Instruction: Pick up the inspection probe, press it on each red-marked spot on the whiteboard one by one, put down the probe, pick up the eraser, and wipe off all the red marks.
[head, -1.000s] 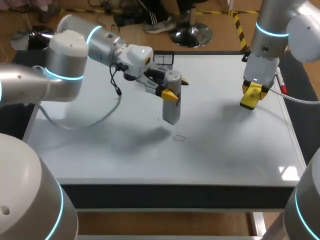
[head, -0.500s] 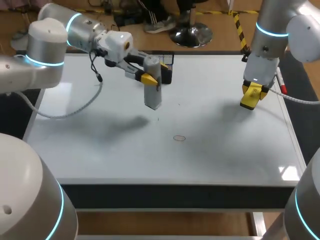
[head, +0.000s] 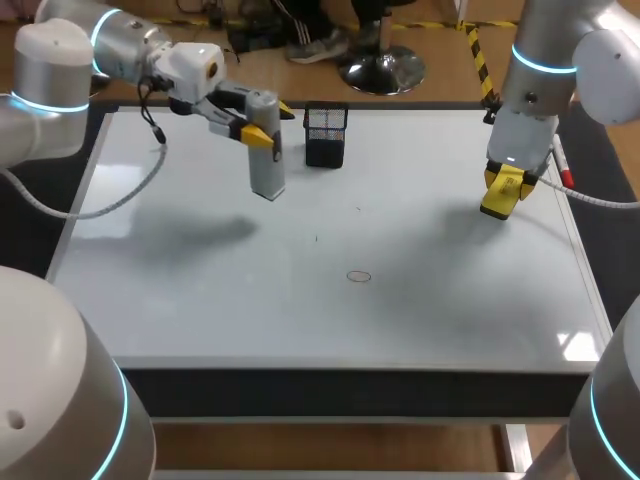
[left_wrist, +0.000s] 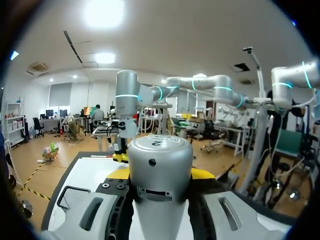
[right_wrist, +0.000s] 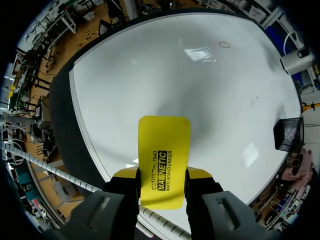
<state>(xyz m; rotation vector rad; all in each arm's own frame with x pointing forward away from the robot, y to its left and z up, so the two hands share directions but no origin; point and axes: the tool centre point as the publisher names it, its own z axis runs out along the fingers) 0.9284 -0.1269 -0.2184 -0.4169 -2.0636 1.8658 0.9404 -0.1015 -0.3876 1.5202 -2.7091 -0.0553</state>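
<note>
The grey inspection probe (head: 266, 160) hangs upright above the whiteboard (head: 450, 310) at the far left, just left of the black mesh holder (head: 326, 135). My left gripper (head: 262, 128) is shut on the probe's upper end. In the left wrist view the probe (left_wrist: 160, 190) fills the space between the yellow fingertips (left_wrist: 204, 174). My right gripper (head: 503, 192) stays at the right side, a little above the board, shut on the yellow eraser (right_wrist: 164, 159). A thin red oval mark (head: 358, 276) lies near the board's middle, and the same red oval mark (right_wrist: 224, 44) shows in the right wrist view.
The mesh holder (right_wrist: 287, 135) stands near the far edge. Two tiny dark marks (head: 317, 238) dot the board between the holder and the oval. The board's raised right edge (head: 590, 290) runs beside my right arm.
My left arm has carried the probe from over the board's middle back and to the left, past the mesh holder. The right arm and eraser have not moved.
</note>
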